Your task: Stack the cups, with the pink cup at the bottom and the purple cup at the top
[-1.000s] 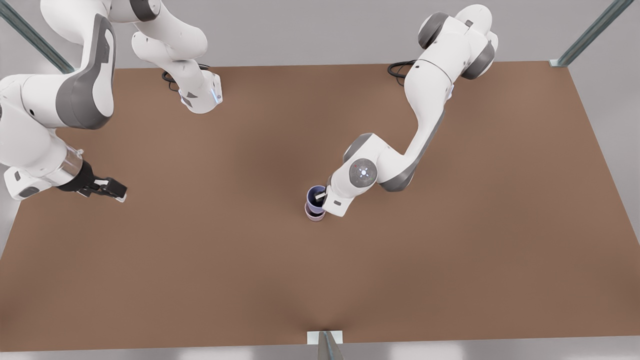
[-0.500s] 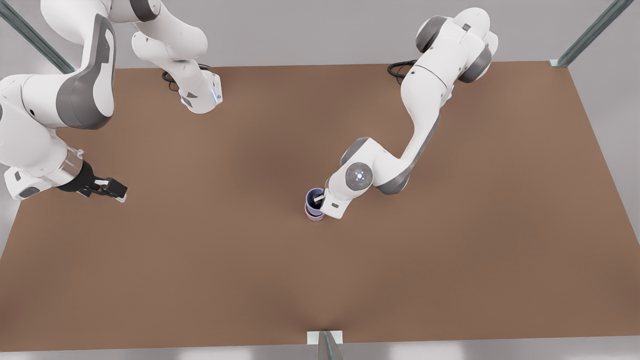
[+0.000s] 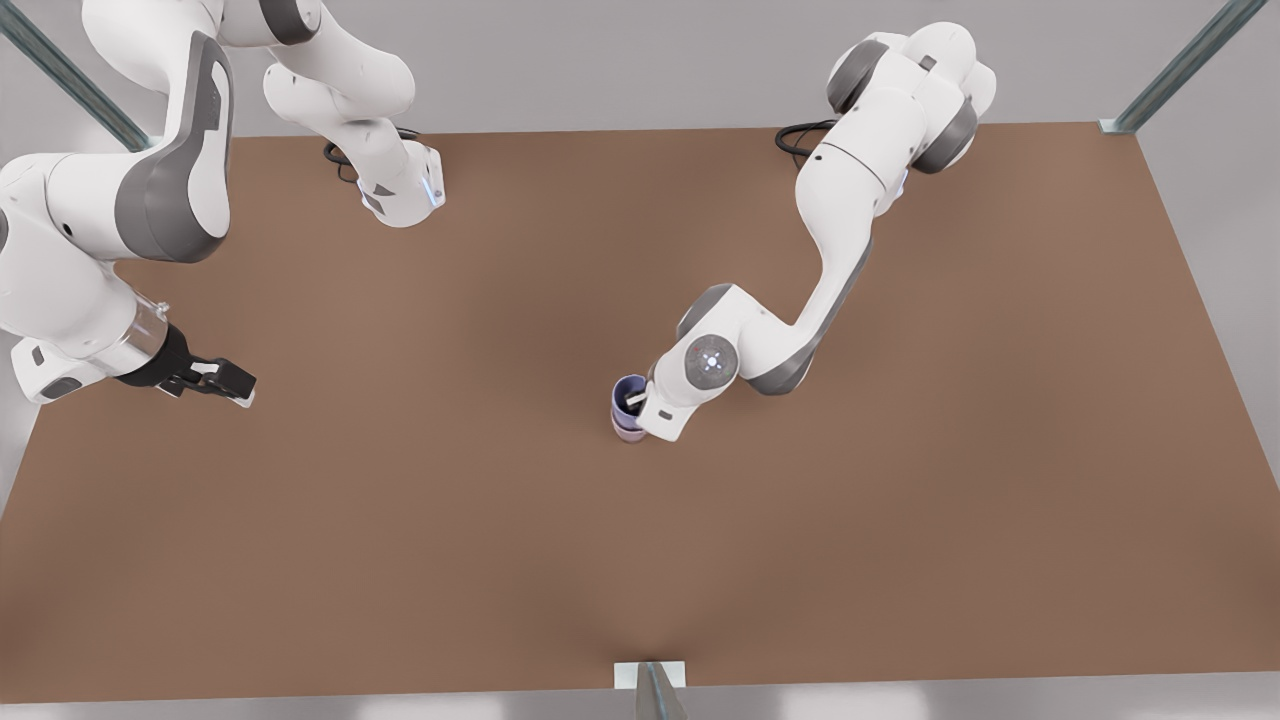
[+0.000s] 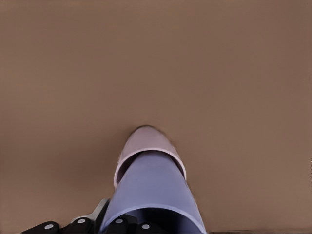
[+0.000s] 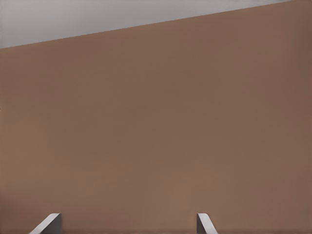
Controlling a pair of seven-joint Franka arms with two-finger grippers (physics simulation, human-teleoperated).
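The left gripper (image 3: 637,403) is seen at the rim of the purple cup (image 3: 628,393), near the middle of the worktop (image 3: 900,520). One finger (image 3: 633,396) is placed inside the cup's mouth, the other being hidden under the wrist housing in the front view; the jaws are clamped on the cup wall. In the left wrist view the purple cup (image 4: 155,192) is seen directly below the gripper base, with its lower end entered into the pink cup (image 4: 148,142).

The pink cup (image 3: 629,432) is stood upright on the worktop and is seen only as a narrow pale band below the purple cup in the front view. The purple cup is nested in it, with its dark interior visible from above. How deep the purple cup is seated cannot be told. Nothing but the finger is seen inside the purple cup.

The right gripper (image 3: 222,379) is held well apart from the cups, over the worktop edge at the front view's left, and this arm waits. In the right wrist view its two fingertips (image 5: 48,223) are recorded wide apart, with bare worktop (image 5: 156,122) between them; the jaws are apart and nothing is held.
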